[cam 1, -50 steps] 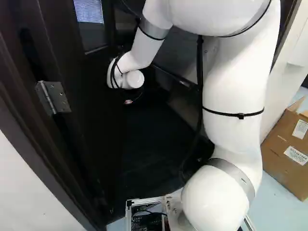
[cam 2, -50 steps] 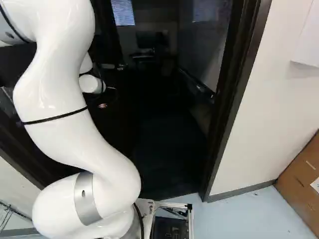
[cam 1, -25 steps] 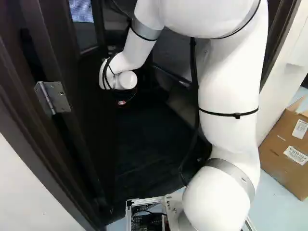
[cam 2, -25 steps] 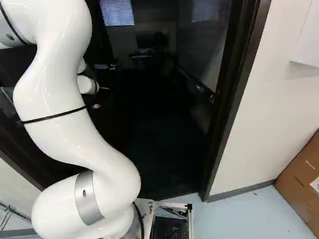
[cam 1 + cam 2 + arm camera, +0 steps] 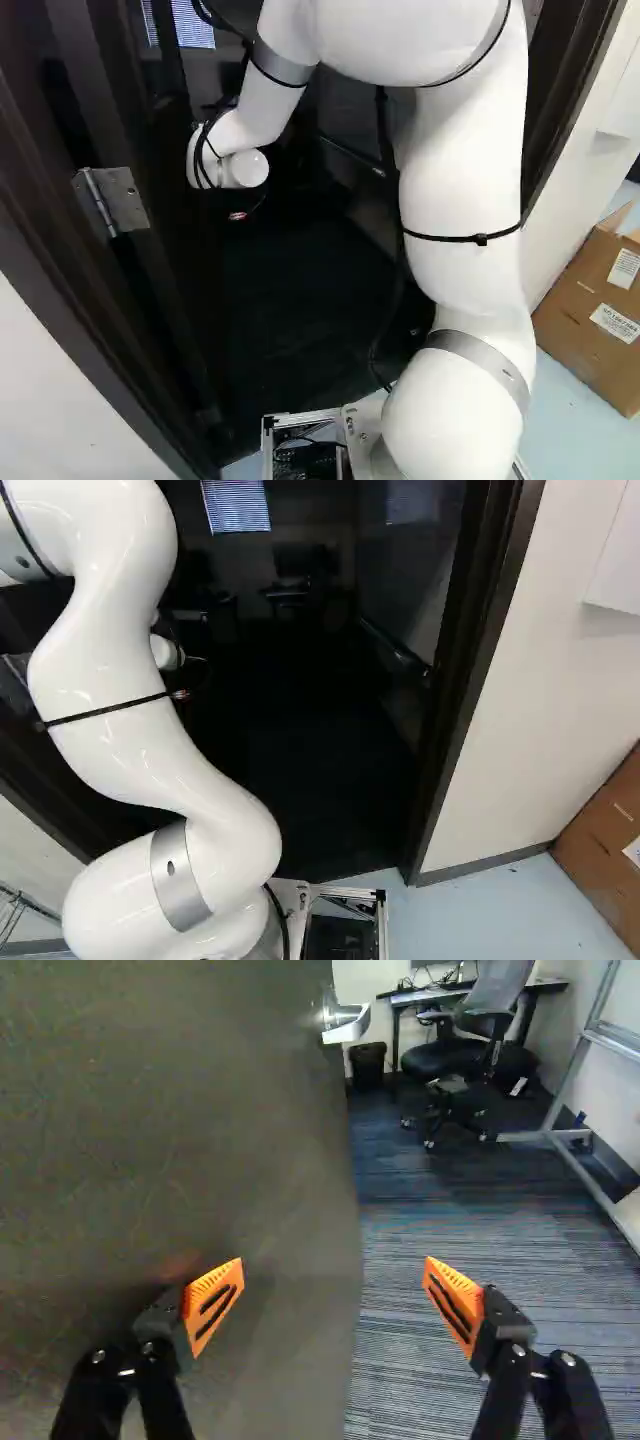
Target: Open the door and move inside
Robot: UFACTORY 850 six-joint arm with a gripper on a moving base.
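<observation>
Already, at the left of the left base view, the hinge point(image 5: 122, 200) is showing beside the door point(image 5: 190, 300), which is standing swung inward, so I'm judging the opening mostly done. At that view's upper left my wrist point(image 5: 244, 169) is hanging near it. My gripper point(image 5: 334, 1275) is holding nothing: its fingers are standing wide apart, one by the door's face, the other beyond its edge, over the carpet point(image 5: 420, 1360). Whether the first is touching the door, I can't tell. Ahead of them, what looks like the handle point(image 5: 345, 1025) is jutting out. At the bottom middle of the right base view my base point(image 5: 350, 891) is sitting at the threshold; moving inside is what's remaining, perhaps after a wider push. Farther right, the jamb point(image 5: 475, 680) is bounding the doorway, and a cardboard box point(image 5: 605, 840) is sitting by the wall outside.
</observation>
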